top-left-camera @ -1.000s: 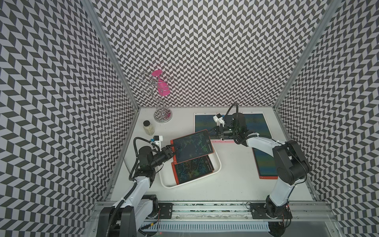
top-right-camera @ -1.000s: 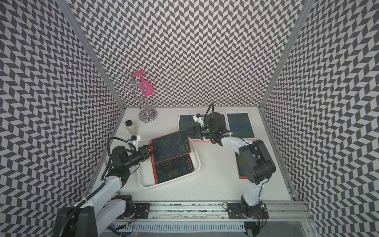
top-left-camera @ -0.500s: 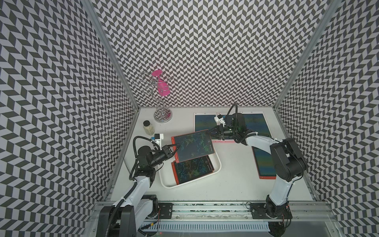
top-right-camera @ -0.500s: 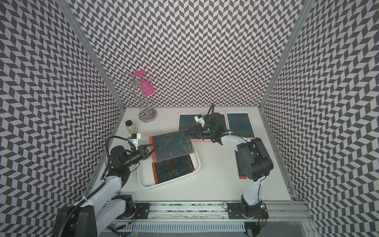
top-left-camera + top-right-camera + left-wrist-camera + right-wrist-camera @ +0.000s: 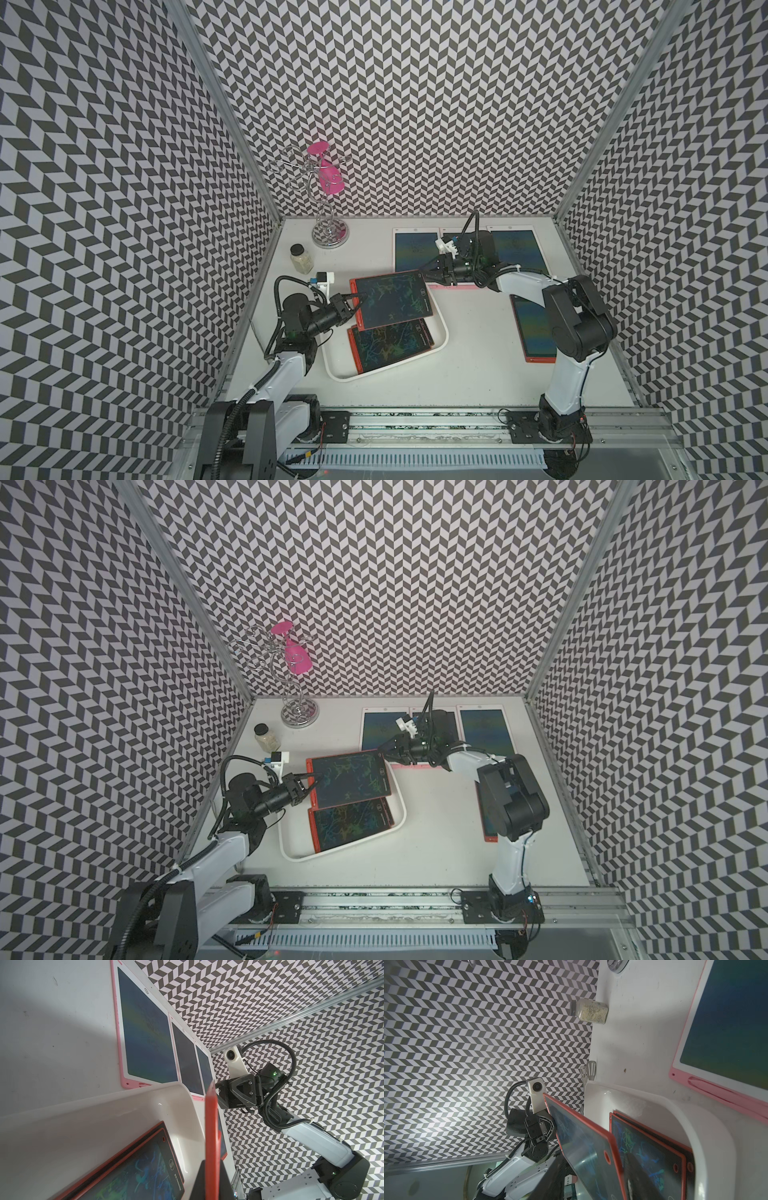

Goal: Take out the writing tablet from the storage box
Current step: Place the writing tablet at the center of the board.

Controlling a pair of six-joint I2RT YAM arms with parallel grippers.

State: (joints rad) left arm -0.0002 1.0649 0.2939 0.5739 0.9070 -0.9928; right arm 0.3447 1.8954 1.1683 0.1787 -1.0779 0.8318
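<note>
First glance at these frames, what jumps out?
A red-framed tablet hangs over the back of the white storage box. The left gripper is clamped on one short edge and the right gripper is at the opposite corner. More red tablets lie stacked in the box. Back left, a pink glass hangs on a wire stand against chevron walls.

The writing tablet [image 5: 390,299] pinched in the left claw [image 5: 360,300] is framed in smooth red plastic and faced with a glossy dark screen. Below that claw, the storage box [image 5: 337,357] is moulded in shiny white plastic. The table [image 5: 478,357] beneath the same claw is seen as matt white, faintly scuffed. Behind the right claw [image 5: 424,275], the pink-framed tablets [image 5: 415,249] are finished in dull plastic. Beyond the left claw, a wire stand [image 5: 330,237] of polished metal and a clear jar [image 5: 301,261] are seen.
</note>
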